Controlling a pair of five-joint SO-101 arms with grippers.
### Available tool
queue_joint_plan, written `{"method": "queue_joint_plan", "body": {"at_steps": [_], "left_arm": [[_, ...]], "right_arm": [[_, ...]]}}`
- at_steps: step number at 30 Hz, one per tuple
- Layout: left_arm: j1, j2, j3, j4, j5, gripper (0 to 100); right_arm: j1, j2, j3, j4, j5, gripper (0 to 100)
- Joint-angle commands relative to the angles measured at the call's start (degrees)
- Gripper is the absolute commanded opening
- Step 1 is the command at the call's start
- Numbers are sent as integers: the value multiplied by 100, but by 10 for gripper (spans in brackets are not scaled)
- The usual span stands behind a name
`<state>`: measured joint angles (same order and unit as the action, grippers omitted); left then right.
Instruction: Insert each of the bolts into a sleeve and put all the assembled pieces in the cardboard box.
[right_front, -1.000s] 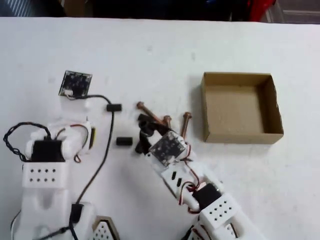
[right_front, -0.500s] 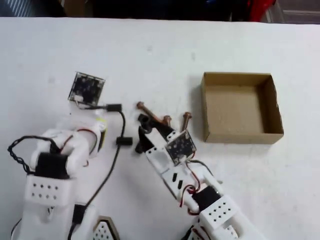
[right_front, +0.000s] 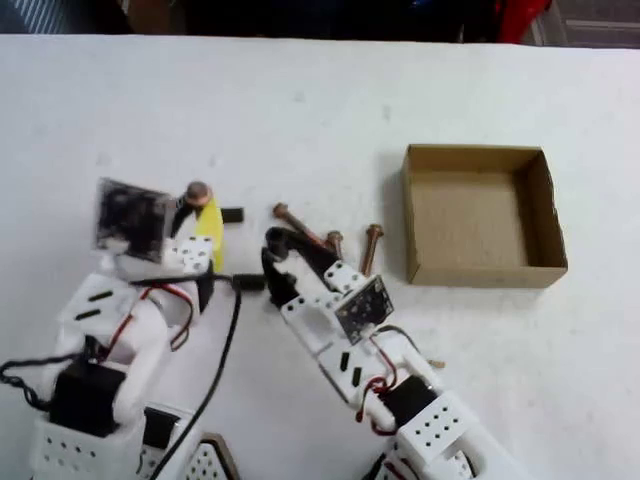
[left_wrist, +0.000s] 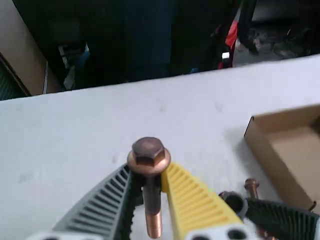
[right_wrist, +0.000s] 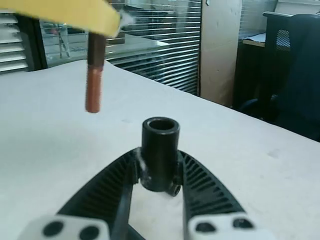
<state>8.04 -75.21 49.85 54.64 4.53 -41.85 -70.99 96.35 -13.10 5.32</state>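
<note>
**Grippers present bolt and sleeve, not yet lined up**

Left gripper (left_wrist: 148, 172) is clamped on a copper hex-head bolt (left_wrist: 152, 205). Its grey and yellow fingers pinch the shank just under the head, so the threaded end hangs free and points down, ready to enter a bore. Right gripper (right_wrist: 158, 156) is closed on a black sleeve (right_wrist: 160, 142) and holds it upright with the open mouth facing up, which suits a downward insertion. In the right wrist view the bolt tip hangs higher than the sleeve mouth and off to one side, so the two look unaligned and nothing is mated yet.

Three loose bolts (right_front: 334, 241) lie on the table (right_front: 300, 90) between the grippers and the cardboard box (right_front: 474, 152). No assembled piece sits inside the box. A spare sleeve (right_front: 247, 283) lies near the right gripper.
</note>
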Motion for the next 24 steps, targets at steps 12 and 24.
{"method": "queue_joint_plan", "body": {"at_steps": [12, 24], "left_arm": [[954, -242, -62, -800, 149, 20], [1358, -330, 782, -2145, 185, 20]], "right_arm": [[-75, -84, 53, 84, -44, 16], [-92, -84, 53, 233, -9, 16]]}}
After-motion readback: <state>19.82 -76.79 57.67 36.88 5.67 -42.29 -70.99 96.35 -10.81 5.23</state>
